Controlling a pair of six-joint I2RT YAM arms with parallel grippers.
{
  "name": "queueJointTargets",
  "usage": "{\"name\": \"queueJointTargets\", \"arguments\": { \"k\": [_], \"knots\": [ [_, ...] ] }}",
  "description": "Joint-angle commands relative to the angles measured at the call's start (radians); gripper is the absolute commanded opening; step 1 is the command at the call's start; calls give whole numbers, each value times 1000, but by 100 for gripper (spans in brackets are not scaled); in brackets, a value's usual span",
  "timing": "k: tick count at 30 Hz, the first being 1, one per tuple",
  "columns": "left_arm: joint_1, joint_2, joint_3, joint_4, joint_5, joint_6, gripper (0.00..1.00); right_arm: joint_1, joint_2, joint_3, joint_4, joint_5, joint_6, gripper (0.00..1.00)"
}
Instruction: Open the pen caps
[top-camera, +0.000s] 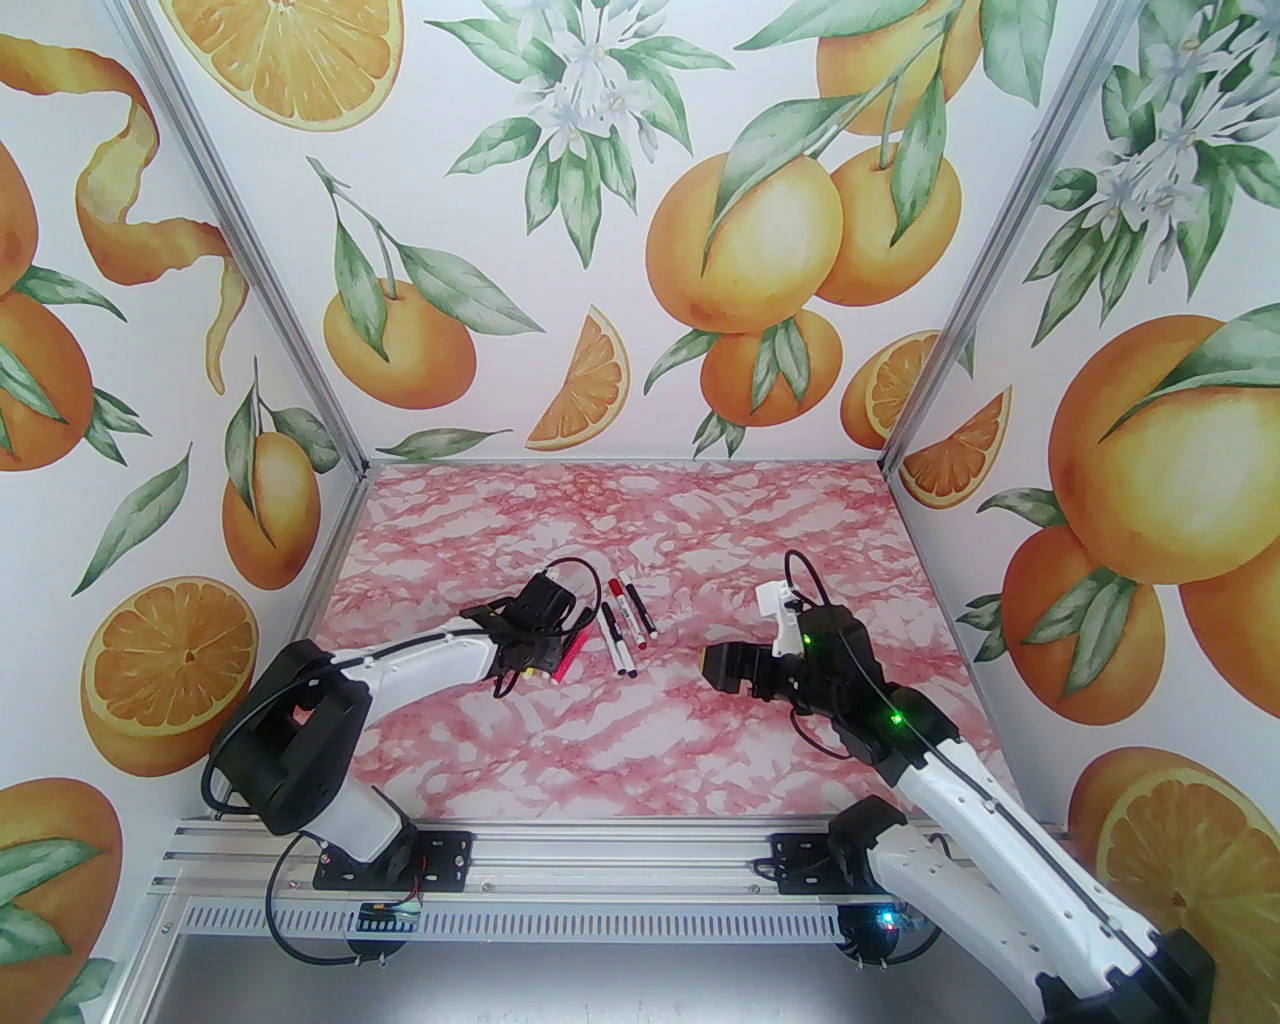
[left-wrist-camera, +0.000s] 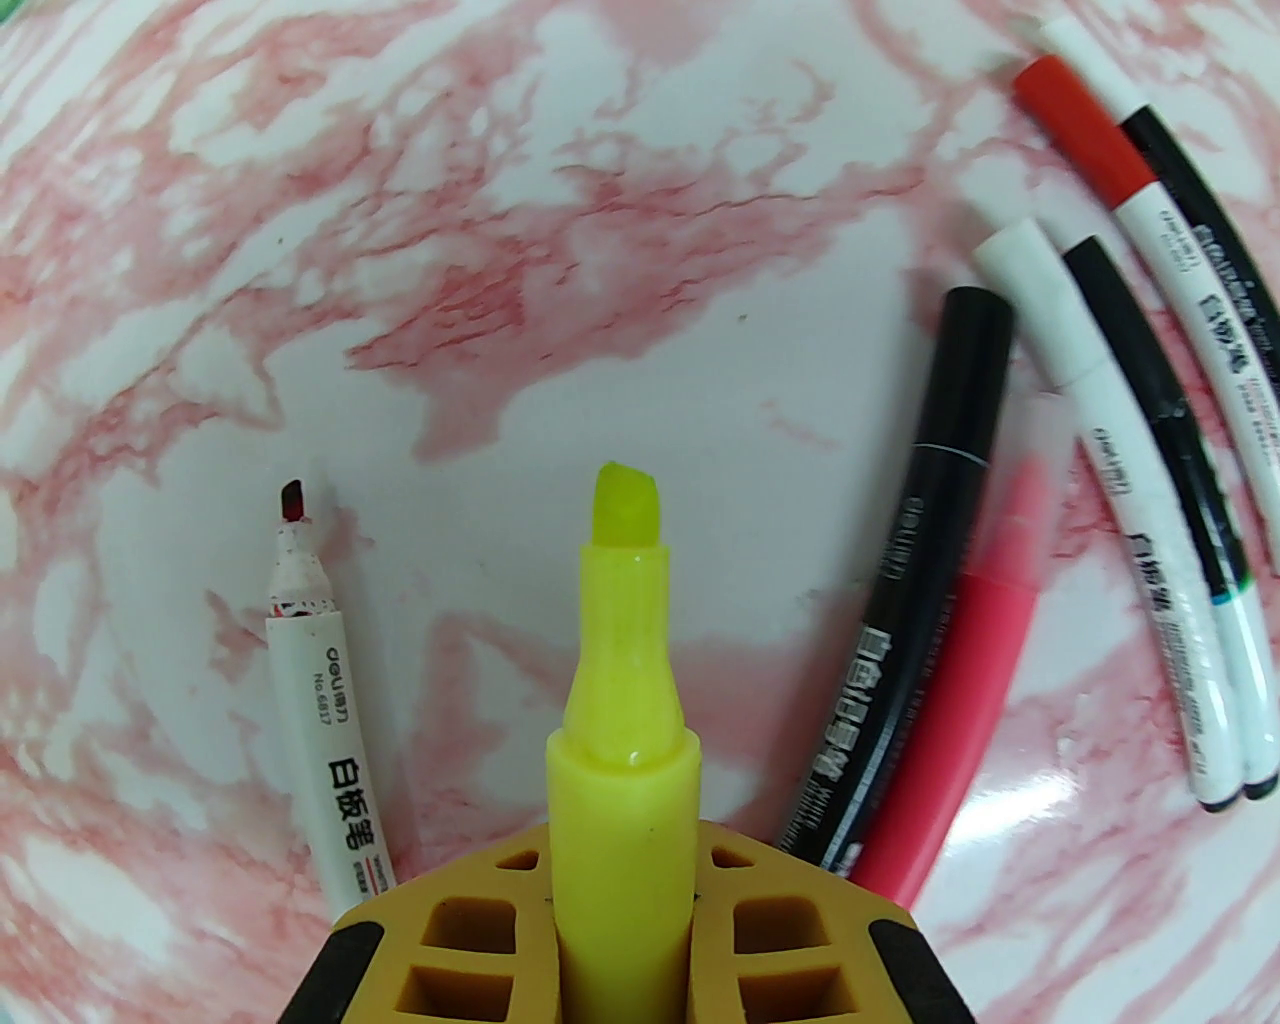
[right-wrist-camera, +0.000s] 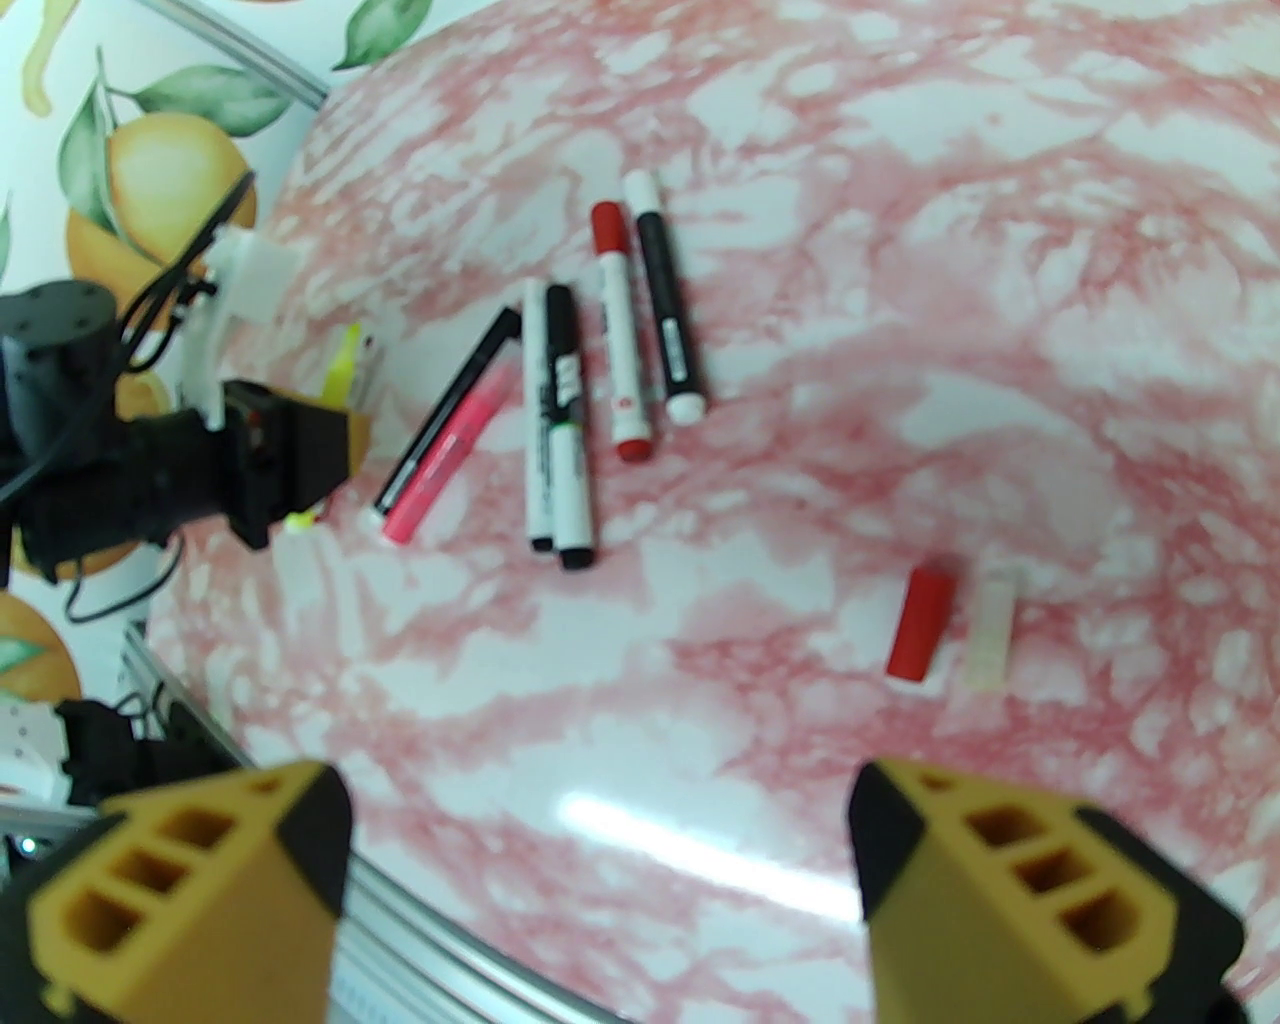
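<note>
My left gripper (left-wrist-camera: 620, 890) is shut on a yellow highlighter (left-wrist-camera: 625, 640) whose bare chisel tip points away from the camera. To its left lies a white marker (left-wrist-camera: 310, 680) with its red tip bare. On its right lie a black marker (left-wrist-camera: 925, 600), a pink highlighter (left-wrist-camera: 955, 700) and several capped markers, among them one with a red cap (left-wrist-camera: 1080, 135). Two loose pen caps lie side by side on the table, one red (right-wrist-camera: 920, 625) and one pale (right-wrist-camera: 990, 630). Just short of them my right gripper (right-wrist-camera: 600, 810) hangs open, holding nothing.
The pink marbled table (top-camera: 640, 740) has walls at the back and on both sides. The group of markers (top-camera: 625, 625) lies between my two grippers, the left gripper (top-camera: 530, 640) beside it and the right gripper (top-camera: 722, 668) farther right.
</note>
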Motion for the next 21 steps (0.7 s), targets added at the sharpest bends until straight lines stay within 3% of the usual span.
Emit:
{"name": "queueJointTargets", "arguments": {
  "k": [1, 12, 21],
  "knots": [
    [9, 21, 6, 24, -40, 6, 11, -3, 3, -16, 35, -22, 15, 87],
    [13, 68, 15, 15, -80, 0, 11, -4, 13, -25, 38, -11, 26, 87],
    [13, 69, -1, -1, -112, -22, 23, -2, 13, -30, 44, -11, 28, 87]
  ]
}}
